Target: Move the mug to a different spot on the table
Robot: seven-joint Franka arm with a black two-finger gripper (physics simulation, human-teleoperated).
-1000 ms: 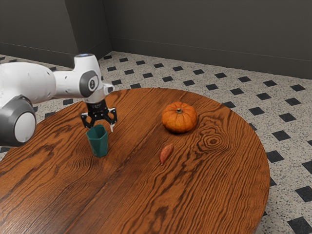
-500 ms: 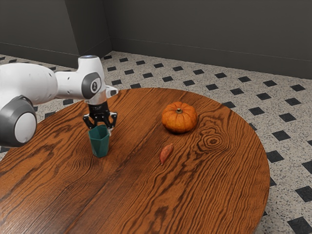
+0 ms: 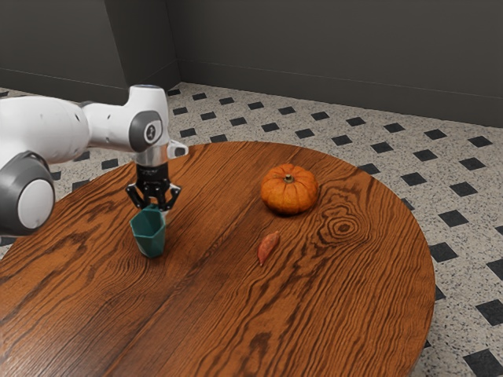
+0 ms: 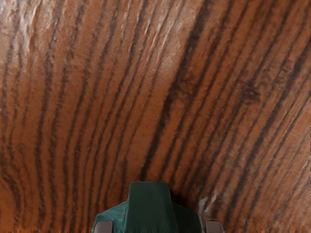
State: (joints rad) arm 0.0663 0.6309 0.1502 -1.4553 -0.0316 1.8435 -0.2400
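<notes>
Closest to me, the bare wood of the round desk (image 3: 314, 314) gives plenty of free room for a set-down. A little further in lies a sweet potato (image 3: 268, 247), well apart from the work. Past it, toward the exterior view's left, the green mug (image 3: 148, 234) sits slightly tilted under the arm, likely because the tool (image 3: 152, 206) pinches its handle from above, fingers on either side of it. Whether its base touches the wood, I cannot tell. Beyond stands a pumpkin (image 3: 289, 188), then the chequered floor (image 3: 440, 157).
</notes>
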